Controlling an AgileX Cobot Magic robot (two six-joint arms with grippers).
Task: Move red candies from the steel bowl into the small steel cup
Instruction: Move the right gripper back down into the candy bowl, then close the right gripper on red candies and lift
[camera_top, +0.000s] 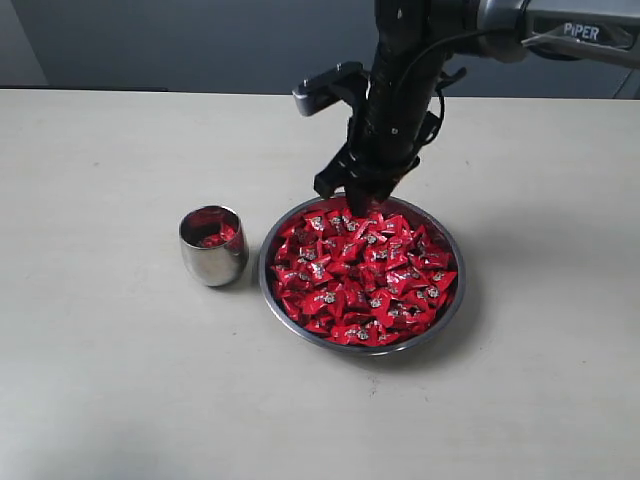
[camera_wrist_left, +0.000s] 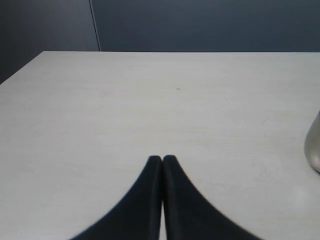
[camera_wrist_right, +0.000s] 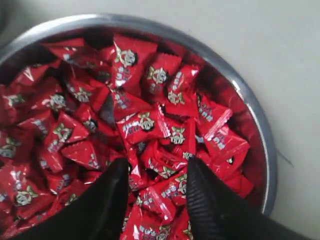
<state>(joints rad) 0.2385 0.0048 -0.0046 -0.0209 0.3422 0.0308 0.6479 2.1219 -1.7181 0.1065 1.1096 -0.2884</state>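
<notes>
Moving above red candies (steel bowl): right gripper, jaws apart | left gripper: closed

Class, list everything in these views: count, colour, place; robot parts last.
red candies: many, red, heaped in the steel bowl; some in the small steel cup
steel bowl: one, silver, on the table, beside the cup
small steel cup: one, silver, left of the bowl in the exterior view
table: one, pale beige
right gripper: one, black, open, tips above the bowl's candies
left gripper: one, black, shut, over bare table
</notes>
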